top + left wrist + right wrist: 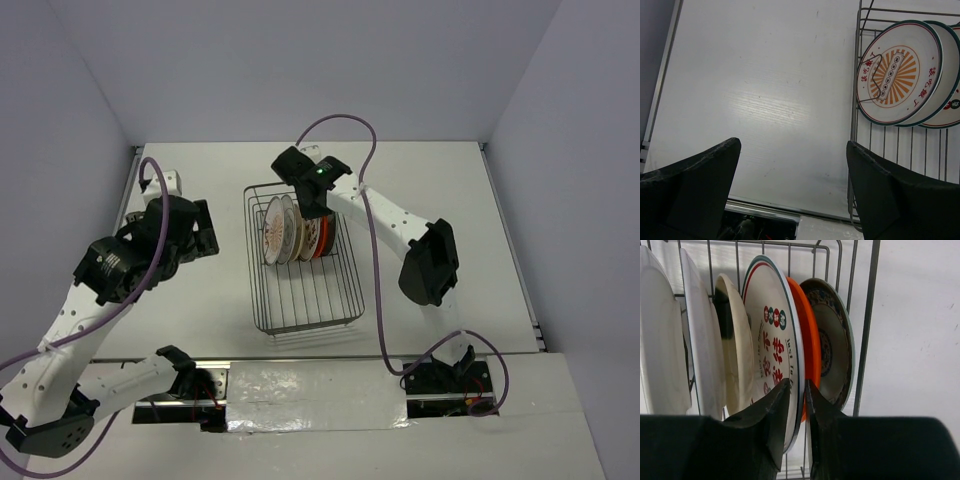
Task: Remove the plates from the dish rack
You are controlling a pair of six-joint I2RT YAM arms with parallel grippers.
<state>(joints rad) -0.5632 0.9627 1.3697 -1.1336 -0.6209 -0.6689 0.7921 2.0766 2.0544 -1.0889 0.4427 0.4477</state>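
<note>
The dish rack, a dark wire basket, sits mid-table with several plates standing on edge in it. My right gripper is down in the rack, its jaws pinched on the rim of the white plate with red marks. Behind that plate stand a solid orange plate and a teal-rimmed plate; a cream plate with a dark patch stands before it. My left gripper hangs open over bare table left of the rack, facing the orange-sunburst plate.
The rack's wire wall runs close on the right of the teal plate. Two white plates fill the rack's left end. White walls enclose the table on three sides.
</note>
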